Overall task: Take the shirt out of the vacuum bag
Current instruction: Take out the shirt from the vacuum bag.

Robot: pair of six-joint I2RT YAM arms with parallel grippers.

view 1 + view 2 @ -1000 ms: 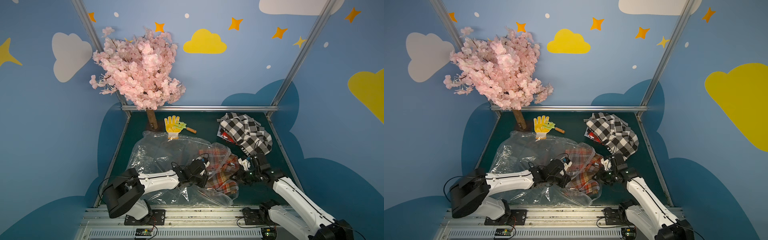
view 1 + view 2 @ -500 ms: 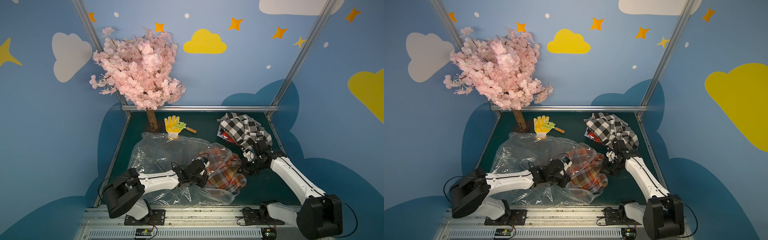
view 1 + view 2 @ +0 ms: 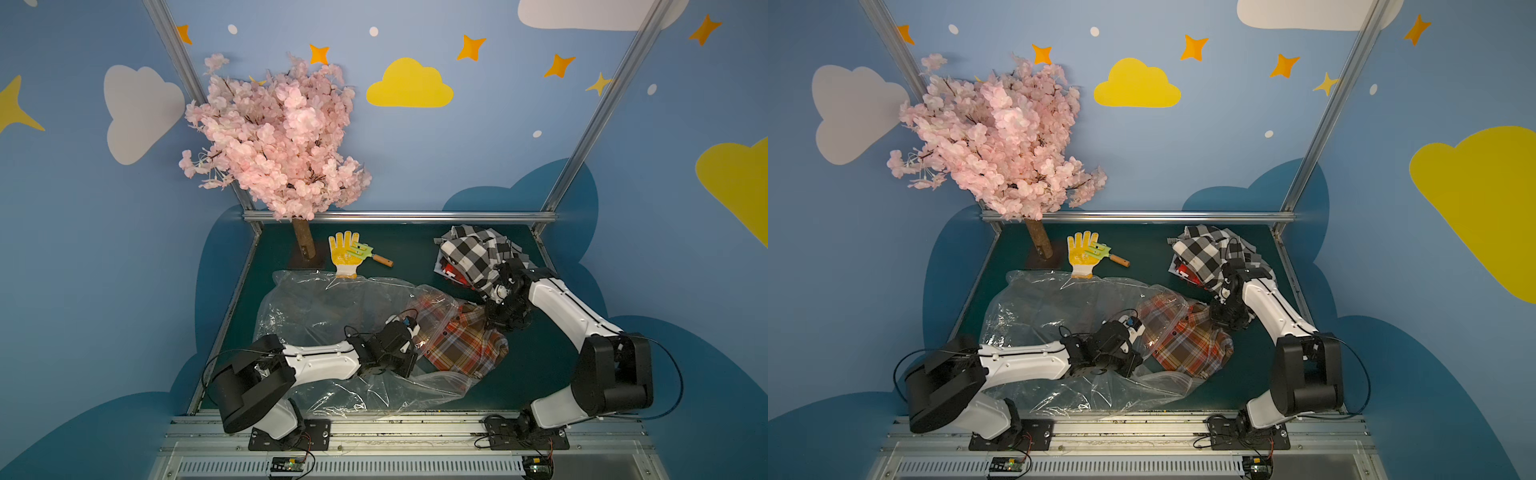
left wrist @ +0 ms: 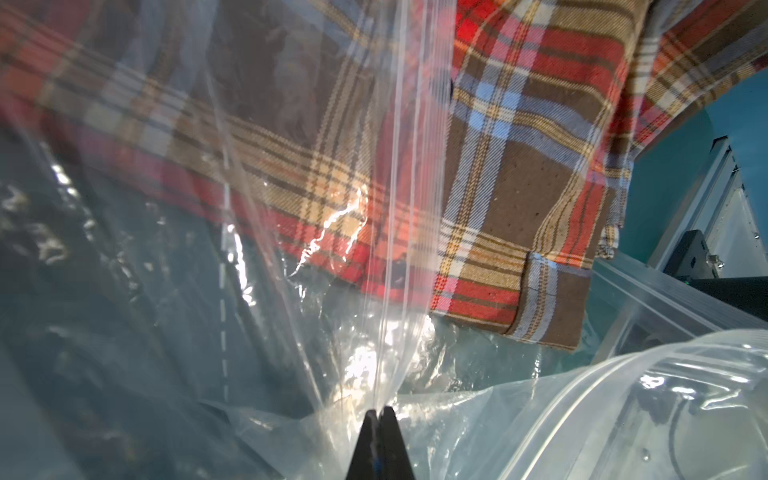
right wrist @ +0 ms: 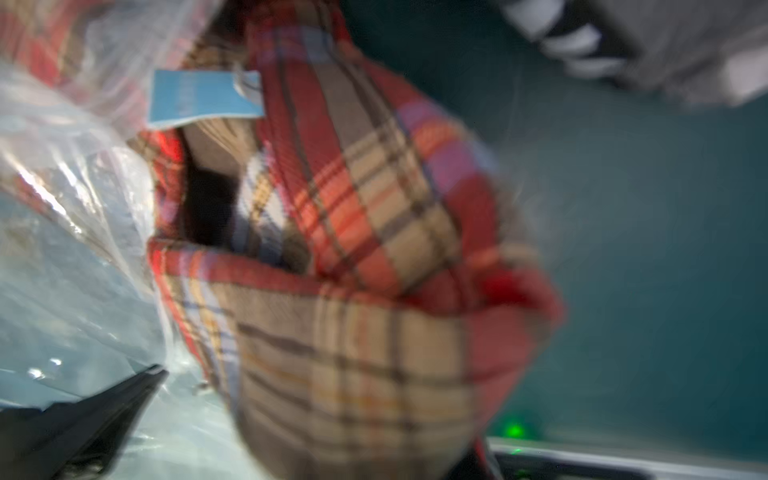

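Item 1. Left gripper [image 4: 378,415]: jaws pressed together on a pinch of clear film at the bag's mouth; the film rises taut from the tips in the left wrist view. In both top views it sits at desk centre, its arm reaching in from 7 o'clock.

Item 2. Right gripper [image 3: 495,322]: at 3 o'clock of centre, at the shirt's collar end. The right wrist view is blurred and shows a single black finger [image 5: 104,407] beside the cloth; whether the jaws grip anything cannot be told.

Item 3. Shirt [image 3: 461,345]: red, brown and tan plaid, crumpled, just 4 o'clock of centre. Its 10 o'clock part lies under the plastic; the rest is past the zip edge [image 4: 399,208] on bare desk. A blue tag [image 5: 199,97] shows at the collar.

Item 4. Bag [image 3: 324,307]: large, clear, crinkled, spread from centre out to 9 and 6 o'clock, mouth facing 3 o'clock, its lower lip lying slack under the shirt.

Item 5. Checked cloth [image 3: 469,257]: black and white, heaped at 2 o'clock, apart from the shirt, close behind the right arm's wrist.

Item 6. Glove [image 3: 344,253]: yellow, flat, near 12 o'clock, cuff touching the bag's far edge. A small green rake [image 3: 365,252] with a wooden handle lies across it.

Item 7. Tree [image 3: 274,137]: pink blossom, trunk standing at the 11 o'clock corner, just beside the glove.

Item 8. Desk [image 3: 540,365]: dark green top.
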